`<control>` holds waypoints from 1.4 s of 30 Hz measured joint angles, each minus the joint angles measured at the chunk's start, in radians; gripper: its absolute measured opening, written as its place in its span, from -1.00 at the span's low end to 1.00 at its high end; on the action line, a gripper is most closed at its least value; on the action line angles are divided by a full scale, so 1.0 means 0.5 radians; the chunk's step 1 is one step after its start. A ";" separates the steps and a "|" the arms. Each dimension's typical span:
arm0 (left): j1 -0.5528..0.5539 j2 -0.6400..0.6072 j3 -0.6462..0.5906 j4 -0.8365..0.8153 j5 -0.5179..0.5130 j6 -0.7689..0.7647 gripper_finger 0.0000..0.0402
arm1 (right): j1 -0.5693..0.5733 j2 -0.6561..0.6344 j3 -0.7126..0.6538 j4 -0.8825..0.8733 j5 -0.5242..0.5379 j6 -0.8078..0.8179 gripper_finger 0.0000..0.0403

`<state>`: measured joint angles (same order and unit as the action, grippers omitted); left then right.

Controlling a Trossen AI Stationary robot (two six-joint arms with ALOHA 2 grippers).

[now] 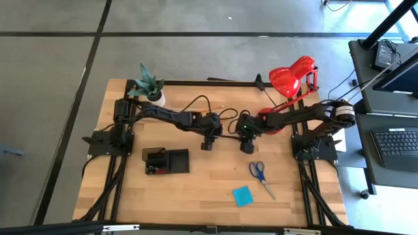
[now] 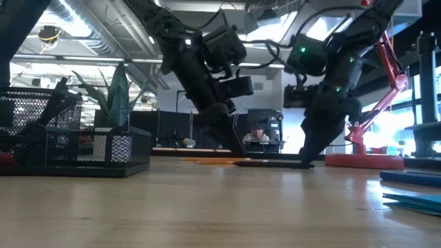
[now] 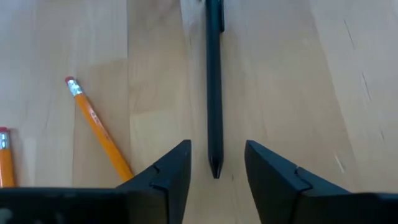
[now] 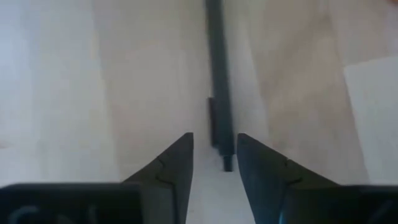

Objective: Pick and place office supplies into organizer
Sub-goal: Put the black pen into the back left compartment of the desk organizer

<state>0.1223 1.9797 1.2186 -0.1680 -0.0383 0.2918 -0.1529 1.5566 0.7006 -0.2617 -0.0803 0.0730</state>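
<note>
A black pen (image 3: 214,81) lies flat on the wooden table between my two grippers. My left gripper (image 1: 208,143) is open and slants down over the pen's pointed tip (image 3: 215,167), one finger on each side and a gap to each. My right gripper (image 1: 247,147) is open over the pen's clip end (image 4: 222,140), its fingers on either side of it. Two orange pencils (image 3: 99,134) lie on the table beside the pen. The black mesh organizer (image 1: 166,160) stands nearer the table's left front.
Blue-handled scissors (image 1: 259,173) and a blue sticky-note pad (image 1: 242,195) lie at the near right. A red desk lamp (image 1: 292,75) stands at the far right and a potted plant (image 1: 149,85) at the far left. Bare wood lies between the organizer and the scissors.
</note>
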 joint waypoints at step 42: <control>0.008 -0.002 0.000 -0.054 0.008 0.020 -0.30 | 0.202 0.014 -1.061 2.223 0.391 0.098 -0.45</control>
<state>0.1265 1.9785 1.2186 -0.1951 -0.0341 0.3019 -0.0517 1.5637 0.1699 0.8499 0.1154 0.1221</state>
